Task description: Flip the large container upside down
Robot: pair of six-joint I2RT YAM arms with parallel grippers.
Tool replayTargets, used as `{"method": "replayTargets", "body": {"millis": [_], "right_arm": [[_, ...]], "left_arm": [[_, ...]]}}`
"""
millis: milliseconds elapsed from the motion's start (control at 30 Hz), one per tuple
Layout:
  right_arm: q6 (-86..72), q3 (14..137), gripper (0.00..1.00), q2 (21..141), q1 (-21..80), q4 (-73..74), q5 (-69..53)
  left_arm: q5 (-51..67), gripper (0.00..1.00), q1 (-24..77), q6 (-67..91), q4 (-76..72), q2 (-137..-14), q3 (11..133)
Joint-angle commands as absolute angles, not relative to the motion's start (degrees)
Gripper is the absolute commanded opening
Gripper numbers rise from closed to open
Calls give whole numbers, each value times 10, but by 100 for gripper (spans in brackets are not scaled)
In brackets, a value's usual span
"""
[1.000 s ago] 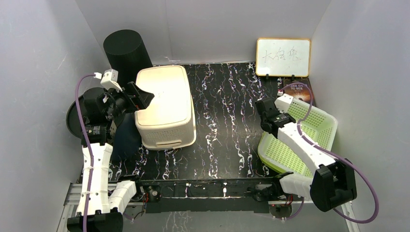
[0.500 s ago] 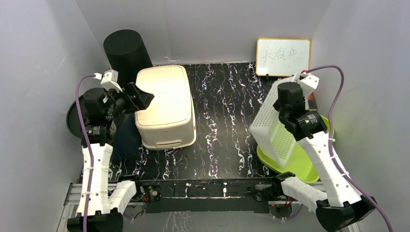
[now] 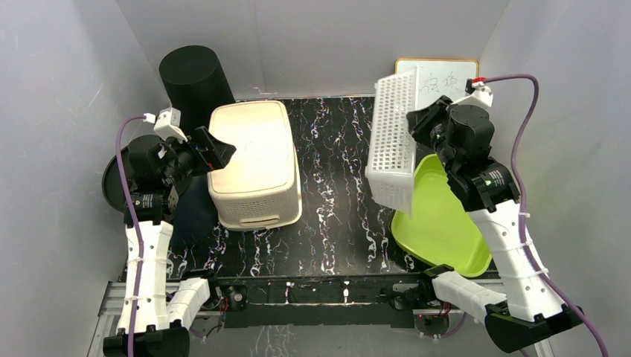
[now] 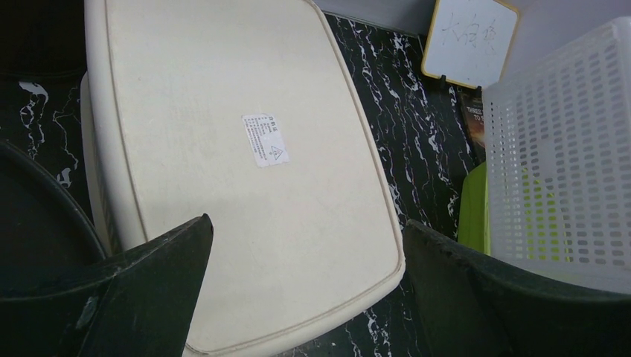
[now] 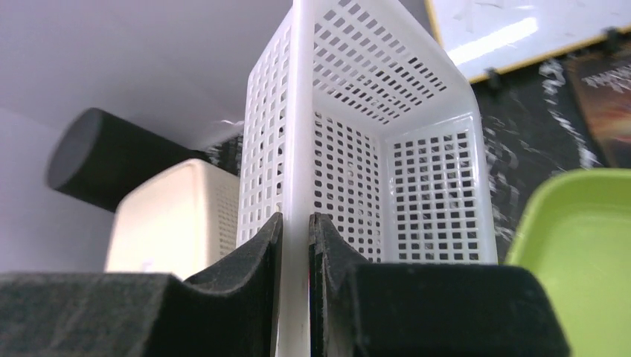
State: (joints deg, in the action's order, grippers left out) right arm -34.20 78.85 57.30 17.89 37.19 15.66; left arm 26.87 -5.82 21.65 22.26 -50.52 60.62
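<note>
Right tool [image 5: 295, 223] clamps the rim of white mesh basket [image 3: 393, 141], held aloft on its side above green tray [image 3: 439, 216]; left tool [image 3: 219, 149] spread open over cream bin [image 3: 253, 160], base-up on desk [image 3: 342, 186].

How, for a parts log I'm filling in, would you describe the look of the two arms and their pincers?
Both the left arm and the right arm have white boxy links joined by black rounded motor housings, and each trails a purple cable. The left pincer and the right pincer each have two matte black, wedge-shaped fingers. No markings are legible.
</note>
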Motion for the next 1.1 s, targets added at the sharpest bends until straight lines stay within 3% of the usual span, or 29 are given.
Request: {"method": "replayTargets", "body": {"millis": [0, 233, 533, 767, 1067], "right_arm": [[-374, 758, 0, 583, 179, 115, 58], [-456, 666, 0, 667, 179, -169, -22], [-598, 537, 0, 746, 165, -399, 28], [-674, 466, 0, 795, 103, -384, 30], [-663, 441, 0, 882, 17, -327, -34]], "left_arm": [[260, 98, -56, 213, 239, -493, 635], [248, 98, -56, 201, 261, -498, 652], [236, 98, -56, 190, 275, -501, 656], [236, 98, -56, 184, 274, -502, 652], [238, 98, -56, 188, 259, -509, 636]]}}
